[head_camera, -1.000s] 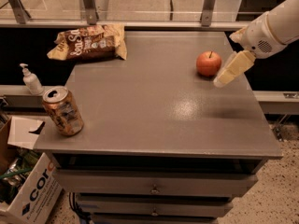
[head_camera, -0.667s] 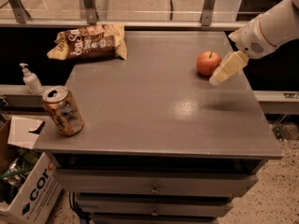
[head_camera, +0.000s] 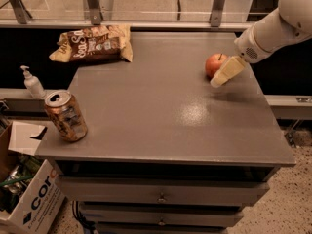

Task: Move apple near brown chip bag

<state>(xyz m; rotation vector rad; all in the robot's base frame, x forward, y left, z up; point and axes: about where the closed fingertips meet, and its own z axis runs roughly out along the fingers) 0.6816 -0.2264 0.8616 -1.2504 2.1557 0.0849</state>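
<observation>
The red-orange apple (head_camera: 215, 64) sits on the grey table top (head_camera: 161, 106) near its right edge. My gripper (head_camera: 222, 77) comes in from the upper right on a white arm and hangs just right of and in front of the apple, partly overlapping it. The brown chip bag (head_camera: 93, 44) lies at the far left corner of the table, well apart from the apple.
An orange-brown soda can (head_camera: 66, 115) stands at the near left corner. A white pump bottle (head_camera: 32, 82) stands on a ledge left of the table. A cardboard box (head_camera: 27, 199) sits on the floor at the lower left. Drawers are below the table top.
My gripper has shifted slightly toward the apple. The apple, bag and can have not moved.
</observation>
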